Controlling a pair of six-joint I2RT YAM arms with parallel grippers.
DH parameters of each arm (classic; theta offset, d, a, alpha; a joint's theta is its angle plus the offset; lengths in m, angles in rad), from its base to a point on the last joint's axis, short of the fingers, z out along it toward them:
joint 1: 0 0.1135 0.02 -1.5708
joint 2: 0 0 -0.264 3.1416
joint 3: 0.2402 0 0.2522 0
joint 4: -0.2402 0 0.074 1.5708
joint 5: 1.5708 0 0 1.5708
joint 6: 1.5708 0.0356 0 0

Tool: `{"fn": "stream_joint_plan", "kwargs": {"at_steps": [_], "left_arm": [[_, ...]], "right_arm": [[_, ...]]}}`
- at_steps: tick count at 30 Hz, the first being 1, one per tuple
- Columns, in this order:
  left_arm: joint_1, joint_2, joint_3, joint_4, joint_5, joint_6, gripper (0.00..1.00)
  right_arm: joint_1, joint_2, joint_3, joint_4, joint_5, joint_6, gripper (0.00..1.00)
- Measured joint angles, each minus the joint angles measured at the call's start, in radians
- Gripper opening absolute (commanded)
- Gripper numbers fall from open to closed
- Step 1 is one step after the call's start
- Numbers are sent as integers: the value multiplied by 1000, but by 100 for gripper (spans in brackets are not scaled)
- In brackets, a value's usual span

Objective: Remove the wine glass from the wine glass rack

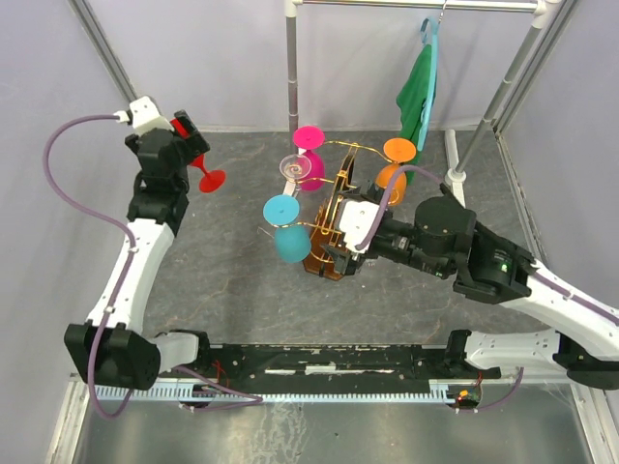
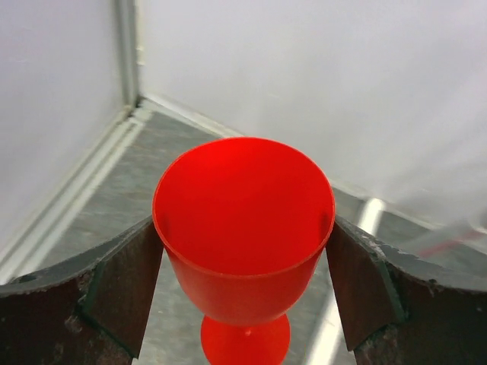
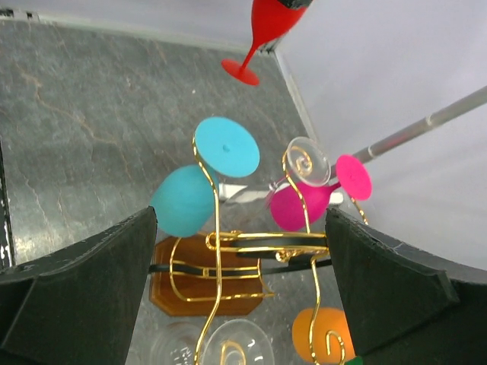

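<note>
My left jaws pinch the red wine glass (image 2: 243, 228) over the tabletop's (image 1: 222, 290) far left corner, well apart from the rack (image 1: 317, 259), and my right jaws stand spread wide at the rack.

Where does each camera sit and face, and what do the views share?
Top external: above, behind the bases, looking down at the table; left arm and right arm show.
Left wrist: faces the room corner; left pincer grips the red wine glass.
Right wrist: looks between the open right pincer at the wine glass rack.
Shared: red wine glass, in all three.
</note>
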Motion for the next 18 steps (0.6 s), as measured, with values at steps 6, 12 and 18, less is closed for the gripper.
{"fn": "stream_joint_plan", "kwargs": {"at_steps": [6,12,18], "left_arm": [[1,93,-216,357,-185,164,88],[18,289,-262,653,-319,289,89],[115,478,-224,784,-353,299,87]], "right_arm": [[0,-20,-77,-3,41,11,99],[0,-24,-110,-2,93,8,99],[-3,-20,-152,-4,124,0,99]]}}
